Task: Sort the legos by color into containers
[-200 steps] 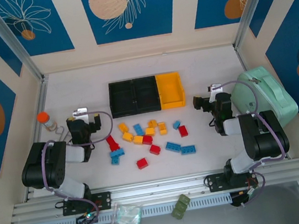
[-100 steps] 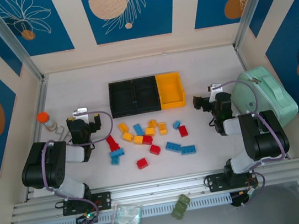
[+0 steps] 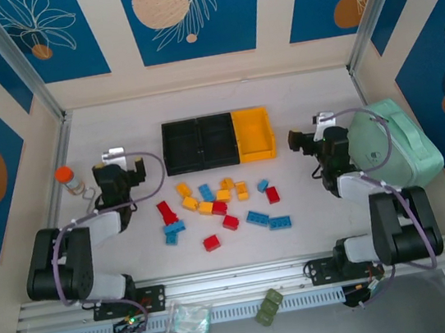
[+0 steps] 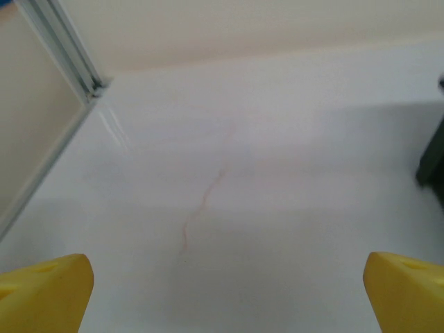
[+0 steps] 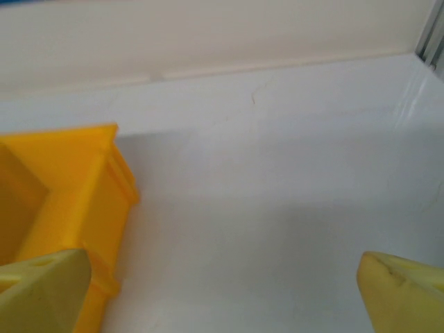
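Note:
Several red, blue and yellow legos [image 3: 220, 208] lie scattered on the white table in front of the containers, a row of two black bins [image 3: 199, 143] and one yellow bin [image 3: 253, 134]. My left gripper [image 3: 118, 171] hovers left of the black bins, open and empty; its yellow fingertips [image 4: 45, 295] frame bare table, and a dark bin edge [image 4: 433, 163] shows at the right. My right gripper [image 3: 313, 139] is right of the yellow bin [image 5: 62, 194], open, with nothing between its fingertips [image 5: 406, 291].
A mint-green case [image 3: 393, 142] sits behind the right arm. An orange-capped bottle [image 3: 68, 181] stands by the left wall. An olive-green toy [image 3: 269, 306] and a plastic bag [image 3: 188, 319] lie below the front rail. Walls enclose the table on three sides.
Both arms have stretched out and their grippers have moved a little toward the back of the table. The legos and bins have not moved.

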{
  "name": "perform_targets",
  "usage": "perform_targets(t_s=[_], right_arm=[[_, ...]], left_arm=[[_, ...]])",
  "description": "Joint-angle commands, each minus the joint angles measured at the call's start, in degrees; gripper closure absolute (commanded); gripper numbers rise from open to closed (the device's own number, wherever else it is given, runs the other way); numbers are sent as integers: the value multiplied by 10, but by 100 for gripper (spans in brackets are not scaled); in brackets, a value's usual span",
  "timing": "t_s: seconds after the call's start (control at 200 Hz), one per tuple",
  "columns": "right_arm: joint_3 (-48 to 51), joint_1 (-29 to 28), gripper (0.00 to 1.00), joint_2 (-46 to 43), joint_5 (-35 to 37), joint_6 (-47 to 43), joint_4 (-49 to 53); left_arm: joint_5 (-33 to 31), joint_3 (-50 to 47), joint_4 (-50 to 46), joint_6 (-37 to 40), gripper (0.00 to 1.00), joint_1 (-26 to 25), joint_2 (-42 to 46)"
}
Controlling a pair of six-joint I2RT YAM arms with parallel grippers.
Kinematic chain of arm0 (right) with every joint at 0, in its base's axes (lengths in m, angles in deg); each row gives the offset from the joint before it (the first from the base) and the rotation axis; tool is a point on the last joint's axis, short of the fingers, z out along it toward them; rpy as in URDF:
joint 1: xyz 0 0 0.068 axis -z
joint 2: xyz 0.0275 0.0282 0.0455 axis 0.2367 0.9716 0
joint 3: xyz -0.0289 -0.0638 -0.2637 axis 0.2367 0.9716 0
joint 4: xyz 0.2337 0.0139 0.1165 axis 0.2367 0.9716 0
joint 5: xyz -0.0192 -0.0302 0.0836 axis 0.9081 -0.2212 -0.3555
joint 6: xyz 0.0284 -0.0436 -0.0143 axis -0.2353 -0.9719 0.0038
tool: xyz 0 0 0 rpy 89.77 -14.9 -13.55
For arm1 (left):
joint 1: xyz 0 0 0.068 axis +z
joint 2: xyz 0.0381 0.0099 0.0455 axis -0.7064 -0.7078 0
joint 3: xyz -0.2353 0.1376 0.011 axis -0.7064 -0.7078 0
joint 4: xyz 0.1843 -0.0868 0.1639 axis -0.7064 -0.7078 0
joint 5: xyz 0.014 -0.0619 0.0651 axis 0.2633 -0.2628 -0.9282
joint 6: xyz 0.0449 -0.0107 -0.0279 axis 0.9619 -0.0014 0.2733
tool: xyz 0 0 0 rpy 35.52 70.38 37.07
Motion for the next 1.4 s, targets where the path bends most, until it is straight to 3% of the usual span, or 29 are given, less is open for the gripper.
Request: perform_targets(t_s=[0.0, 0.12, 0.21, 0.25, 0.275, 0.335, 0.395, 0.575, 0.665, 0.84, 1.041, 1.246, 1.391], right_arm=[[-35, 2, 1, -45, -28, 55, 106], [-99, 7, 1, -88, -28, 188, 272], [-150, 40, 1, -95, -89, 324, 422], [-149, 63, 0, -91, -174, 330, 416], [-145, 74, 6, -88, -216, 336, 412], [-137, 78, 13, -91, -250, 349, 421], [-138, 67, 17, -102, -250, 339, 453], [-170, -8, 28, -106, -185, 278, 615], [-164, -56, 31, -95, -157, 266, 653], [-161, -139, 33, -38, -110, 250, 673], [-187, -207, 31, 53, -68, 236, 665], [-223, -253, 33, 129, -49, 232, 661], [-239, -273, 44, 175, -46, 228, 661]], left_arm=[[-33, 54, -127, -52, 1, 1, 52], [2, 111, -269, -172, 1, 4, 96], [35, 136, -365, -307, 1, 6, 117], [71, 128, -364, -337, 1, 8, 123], [94, 121, -358, -350, 1, 8, 128], [168, 108, -344, -361, 1, 8, 137], [219, 117, -378, -373, 0, 8, 140], [314, 119, -506, -383, 20, -11, 152], [350, 101, -545, -387, 24, -31, 174], [382, 64, -566, -404, 25, -105, 224], [348, 48, -580, -425, 24, -185, 256], [331, 34, -563, -451, 22, -214, 252], [323, 35, -566, -451, 22, -220, 242]])
